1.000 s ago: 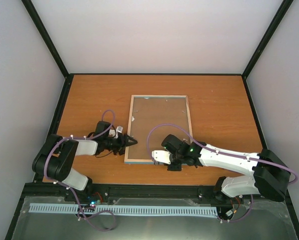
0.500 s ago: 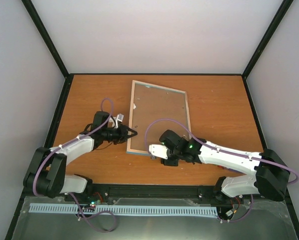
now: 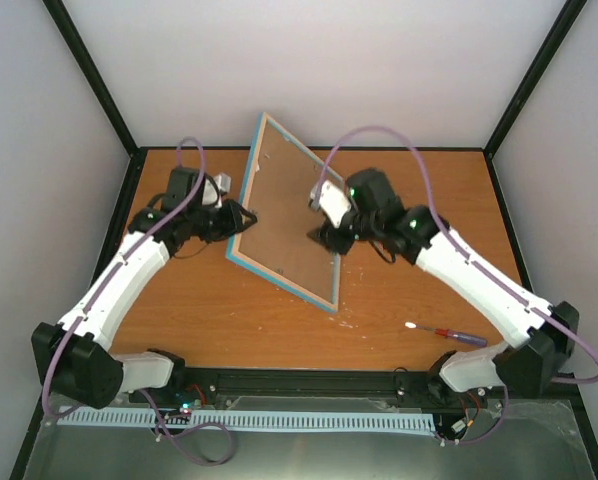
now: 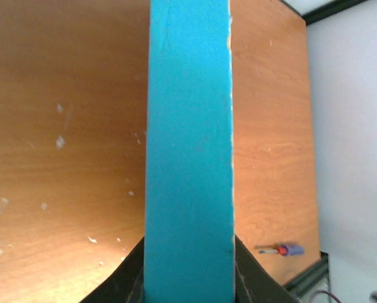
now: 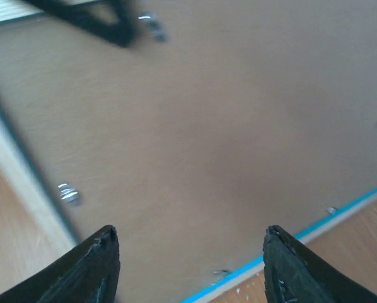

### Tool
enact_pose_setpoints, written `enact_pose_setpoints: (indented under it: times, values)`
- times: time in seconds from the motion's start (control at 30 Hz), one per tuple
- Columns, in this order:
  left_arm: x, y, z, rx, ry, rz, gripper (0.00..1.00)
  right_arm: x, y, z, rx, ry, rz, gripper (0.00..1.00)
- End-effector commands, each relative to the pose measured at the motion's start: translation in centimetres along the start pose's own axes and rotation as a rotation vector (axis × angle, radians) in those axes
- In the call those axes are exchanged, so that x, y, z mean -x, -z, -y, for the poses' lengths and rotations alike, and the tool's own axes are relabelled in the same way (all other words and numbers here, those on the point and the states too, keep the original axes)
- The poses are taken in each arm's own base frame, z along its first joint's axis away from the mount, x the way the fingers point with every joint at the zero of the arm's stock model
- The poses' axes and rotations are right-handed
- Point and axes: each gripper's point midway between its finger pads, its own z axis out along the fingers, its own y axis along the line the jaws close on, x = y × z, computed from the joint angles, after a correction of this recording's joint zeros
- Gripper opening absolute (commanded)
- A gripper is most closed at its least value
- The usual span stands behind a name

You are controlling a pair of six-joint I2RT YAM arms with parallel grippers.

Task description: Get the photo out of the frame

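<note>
Clamping my left gripper [image 3: 247,216] on the light-blue edge of the frame [image 3: 284,240], I am holding it tilted steeply over the middle of the table [image 3: 429,200], its brown back board facing my right side. I am pointing my right gripper [image 5: 188,252] at that board, fingers spread wide and gripping nothing, though I cannot tell whether the tips are touching it. A screwdriver [image 3: 444,333] is lying on the table, well apart from the frame.
</note>
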Motion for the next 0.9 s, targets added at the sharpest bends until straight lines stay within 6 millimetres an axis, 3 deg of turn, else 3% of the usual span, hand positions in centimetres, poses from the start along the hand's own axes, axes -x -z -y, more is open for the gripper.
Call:
enact_pose_setpoints:
  times: [0.0,0.13,0.2,0.4,0.57,0.73,0.87]
  values:
    - [3.5,4.5,2.5,0.116,-0.121,0.082,0.02,2.0,-0.5,3.8,0.036,-0.344,0.003,0.60]
    - [5.9,7.3,4.7,0.156,-0.173,0.135,0.01,4.7,-1.3,6.5,0.047,-0.537,-0.003,0.60]
    - [7.1,8.5,5.8,0.167,-0.197,0.172,0.01,6.7,-1.1,6.9,0.092,-0.576,0.024,0.60]
    - [9.0,10.1,8.7,0.180,-0.284,0.221,0.01,9.1,-0.8,7.3,0.282,-0.719,0.089,0.66]
    - [7.2,6.6,11.6,0.144,-0.362,0.133,0.01,8.6,-1.2,7.8,0.362,-0.749,0.087,0.67]
    - [5.5,2.4,12.2,0.220,-0.399,0.076,0.01,7.2,-0.4,9.8,0.334,-0.801,0.112,0.77]
    - [4.9,0.8,12.7,0.293,-0.429,0.073,0.01,5.6,0.5,11.8,0.351,-0.877,0.130,0.80]
